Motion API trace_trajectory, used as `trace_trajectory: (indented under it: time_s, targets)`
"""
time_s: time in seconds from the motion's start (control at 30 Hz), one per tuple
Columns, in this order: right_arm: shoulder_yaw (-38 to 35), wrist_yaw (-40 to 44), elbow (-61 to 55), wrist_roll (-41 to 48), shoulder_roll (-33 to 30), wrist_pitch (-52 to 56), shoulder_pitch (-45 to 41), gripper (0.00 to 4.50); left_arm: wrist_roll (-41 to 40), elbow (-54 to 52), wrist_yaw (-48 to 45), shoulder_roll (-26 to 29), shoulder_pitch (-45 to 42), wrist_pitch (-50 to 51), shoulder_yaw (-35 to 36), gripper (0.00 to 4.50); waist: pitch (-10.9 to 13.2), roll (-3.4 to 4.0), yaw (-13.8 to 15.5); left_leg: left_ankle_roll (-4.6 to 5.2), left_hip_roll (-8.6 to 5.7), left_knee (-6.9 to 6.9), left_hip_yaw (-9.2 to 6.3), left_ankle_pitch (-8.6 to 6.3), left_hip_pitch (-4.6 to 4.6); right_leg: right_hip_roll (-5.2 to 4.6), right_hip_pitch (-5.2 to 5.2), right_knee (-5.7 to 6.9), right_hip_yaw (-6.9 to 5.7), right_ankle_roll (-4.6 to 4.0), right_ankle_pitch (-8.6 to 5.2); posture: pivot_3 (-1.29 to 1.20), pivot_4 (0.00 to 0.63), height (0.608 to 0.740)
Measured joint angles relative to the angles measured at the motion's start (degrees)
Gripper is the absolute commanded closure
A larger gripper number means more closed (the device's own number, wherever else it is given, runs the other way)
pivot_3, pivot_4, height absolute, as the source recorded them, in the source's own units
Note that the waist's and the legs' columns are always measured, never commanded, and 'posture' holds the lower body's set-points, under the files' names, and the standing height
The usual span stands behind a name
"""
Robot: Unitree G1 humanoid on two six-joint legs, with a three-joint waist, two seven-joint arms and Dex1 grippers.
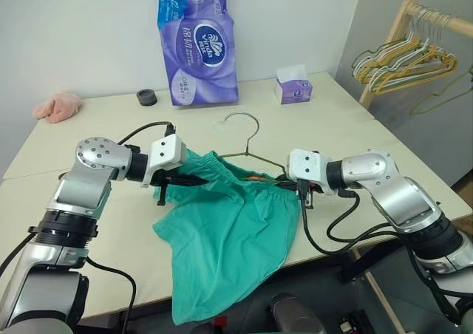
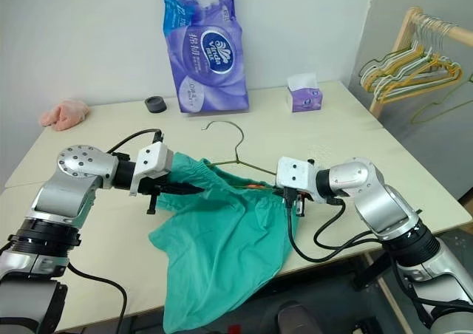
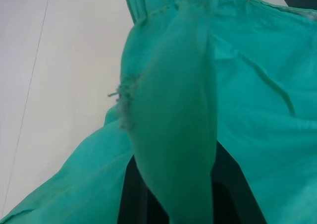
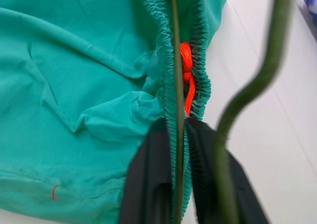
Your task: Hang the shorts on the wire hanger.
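- Pinching the shorts (image 1: 229,230) at the waistband, the left hand (image 1: 194,179) sits left of centre.
- The right hand (image 1: 294,186) pinches the wire hanger (image 1: 247,138), over the surface (image 1: 103,134).

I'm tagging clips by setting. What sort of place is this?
Probably an indoor laundry-practice room, not a lived-in home: a plain pale table against a bare wall, a wooden clothes rail hung with spare hangers, and a pack of tissue rolls.

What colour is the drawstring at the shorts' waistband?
Orange drawstring, clearest in the right wrist view.
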Motion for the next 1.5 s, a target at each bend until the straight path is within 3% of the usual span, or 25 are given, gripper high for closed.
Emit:
trace_trajectory:
  time_s: [0.3, 0.43, 0.53, 0.7, 0.87, 1.07, 1.2, 1.33, 1.5]
  targets:
    - [-1.1, 2.7, 4.5, -1.4, -5.8, -9.1, 0.1, 0.0, -0.1, -0.8, 1.4, -0.4, 0.5, -0.3, 0.0, 4.49, 0.0, -0.02, 0.1, 0.0, -0.01, 0.02, 0.01, 0.0, 0.0, -0.03, 0.03, -0.02, -0.01, 0.0, 0.0, -0.32, 0.016, 0.74]
    - [-6.8, 2.0, 12.0, -2.7, -11.7, -9.7, 0.9, 0.0, 1.6, 0.3, 2.9, 0.6, 2.1, -0.6, 0.1, 4.5, 0.0, 0.02, 0.0, 0.0, -0.02, 0.01, 0.05, 0.0, 0.02, -0.04, 0.03, -0.01, 0.01, 0.0, 0.0, -0.32, 0.017, 0.74]
    - [-12.4, 1.8, 14.4, -0.2, -12.7, -5.5, 4.0, 0.0, 1.9, 0.5, 3.2, 0.6, 2.7, -0.6, 0.1, 4.5, -0.1, -0.03, 0.0, 0.0, 0.02, 0.01, 0.0, 0.0, 0.03, -0.01, 0.05, 0.0, -0.03, 0.0, 0.0, -0.33, 0.02, 0.74]
    - [-19.2, 1.3, 6.1, 13.7, -6.1, 15.5, 14.7, 0.0, 1.9, 0.5, 3.5, 0.6, 2.7, -0.8, 0.1, 4.5, -0.1, -0.04, 0.0, 0.01, 0.04, -0.01, -0.02, 0.0, 0.03, 0.02, 0.06, 0.03, -0.02, 0.0, 0.0, -0.33, 0.022, 0.74]
    - [-22.3, -7.5, -4.0, 21.4, 3.7, 30.0, 20.0, 0.0, 1.9, 0.5, 3.6, 0.6, 2.6, -0.5, 0.1, 4.5, -0.2, -0.05, 0.1, 0.01, 0.03, 0.02, -0.01, 0.0, 0.02, 0.02, 0.06, 0.07, -0.01, 0.0, 0.0, -0.33, 0.024, 0.74]
    - [-23.1, -17.9, -6.6, 25.4, 13.7, 39.3, 20.9, 0.0, 1.8, 0.4, 3.5, 0.6, 2.6, 0.2, 0.1, 4.5, -0.2, -0.04, 0.2, 0.01, 0.01, 0.02, 0.0, 0.0, 0.02, 0.0, 0.06, 0.05, 0.01, 0.0, 0.0, -0.32, 0.026, 0.74]
    - [-22.6, -22.3, -6.3, 26.3, 16.6, 41.0, 20.5, 0.0, 1.8, 0.3, 3.5, 0.6, 2.6, 0.5, 0.1, 4.5, -0.2, -0.03, 0.2, 0.01, 0.01, 0.01, 0.0, 0.0, 0.02, 0.01, 0.05, 0.04, 0.01, 0.0, 0.0, -0.32, 0.026, 0.74]
    - [-21.2, -26.4, -4.4, 24.8, 17.9, 40.0, 20.2, 0.92, 1.7, -0.2, 3.8, 0.7, 2.6, 1.2, 0.2, 4.5, -0.2, -0.03, 0.2, 0.01, 0.01, 0.01, 0.0, 0.0, 0.02, 0.01, 0.04, 0.05, 0.01, 0.0, 0.0, -0.31, 0.026, 0.74]
    - [-19.7, -27.9, -3.9, 22.3, 16.1, 35.8, 20.2, 2.76, 1.6, -0.6, 4.2, 1.5, 2.7, 1.6, 1.3, 4.5, -0.2, -0.03, 0.2, 0.01, 0.01, 0.0, 0.01, 0.0, 0.02, 0.01, 0.04, 0.05, 0.0, 0.01, 0.0, -0.31, 0.026, 0.74]
